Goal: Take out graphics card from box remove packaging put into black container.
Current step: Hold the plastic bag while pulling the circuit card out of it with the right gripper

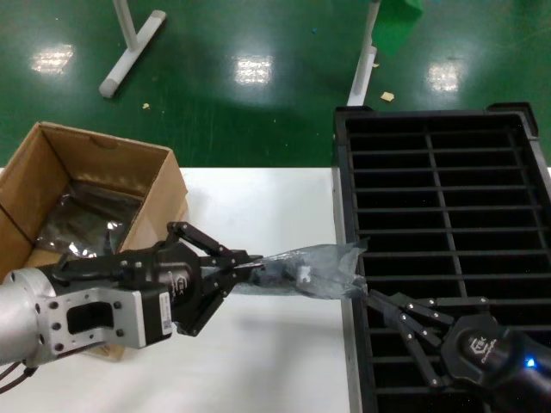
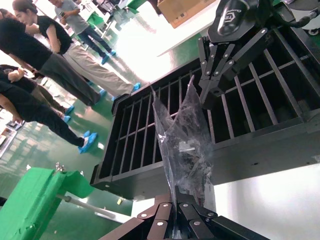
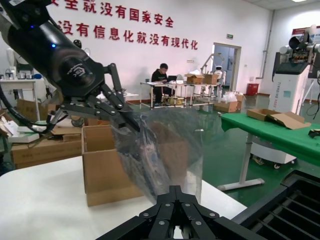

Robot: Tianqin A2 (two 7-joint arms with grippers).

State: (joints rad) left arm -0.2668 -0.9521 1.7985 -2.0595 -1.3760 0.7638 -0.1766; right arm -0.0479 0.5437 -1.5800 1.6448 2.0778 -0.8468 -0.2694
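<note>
The grey-silver packaging bag (image 1: 306,271) hangs from my left gripper, its other end loose near my right gripper, just above the white table beside the black container's (image 1: 344,198) left wall. A dark shape with a pale spot shows through the bag; I cannot make out the graphics card clearly. My left gripper (image 1: 250,262) is shut on the bag's end nearer the box (image 1: 164,185). My right gripper (image 1: 370,298) is shut beside the opposite end, over the container's edge. The bag also shows in the left wrist view (image 2: 182,150) and the right wrist view (image 3: 160,150), pinched in the left gripper only.
The open brown box holds another crinkly bag (image 1: 86,219) at its bottom. The white table (image 1: 258,361) runs between box and container. In the wrist views there are people, green tables and other cartons (image 3: 280,117) far behind.
</note>
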